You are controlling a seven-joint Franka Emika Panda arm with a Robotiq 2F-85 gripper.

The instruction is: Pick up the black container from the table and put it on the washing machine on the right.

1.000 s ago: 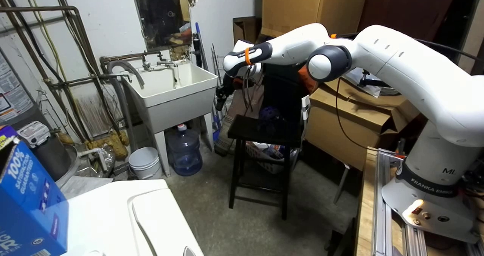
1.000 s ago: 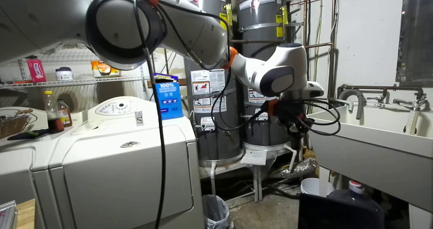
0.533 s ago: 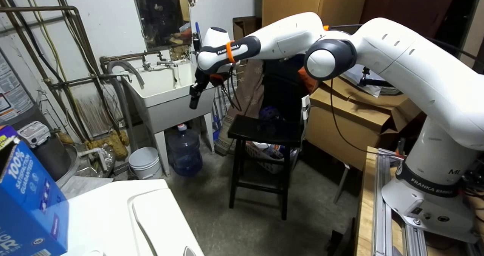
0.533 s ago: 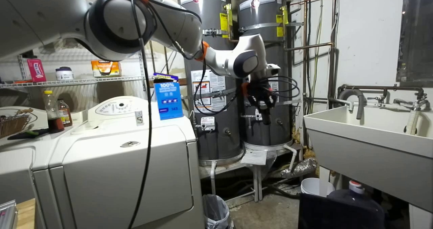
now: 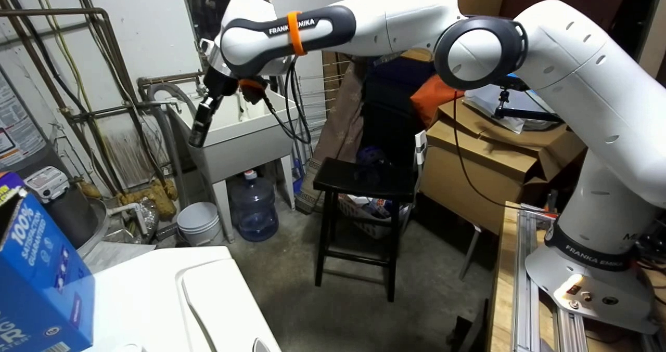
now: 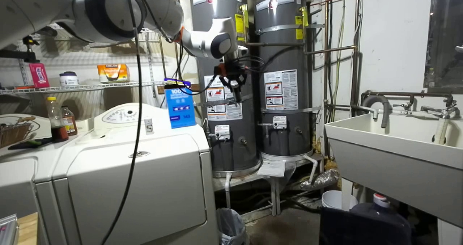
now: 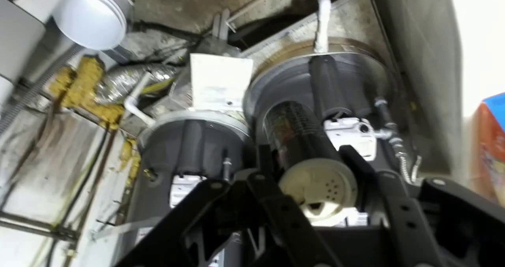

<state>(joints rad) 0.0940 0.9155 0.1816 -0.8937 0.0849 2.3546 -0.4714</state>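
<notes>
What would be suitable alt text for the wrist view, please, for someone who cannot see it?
A claw grips a black container, its pale, dotted end facing the viewer. Beyond are two gray tanks, with a sheet of paper near them and a white bucket at the picture's upper left.

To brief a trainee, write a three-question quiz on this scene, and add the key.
1. True or false: the container rests on the washer.
2. In both exterior views, what colour is the box on the washer? (a) green (b) blue (c) brown
3. How many gray tanks stand side by side?
Key: 1. False; the gripper holds it in the air. 2. (b). 3. Two.
</notes>
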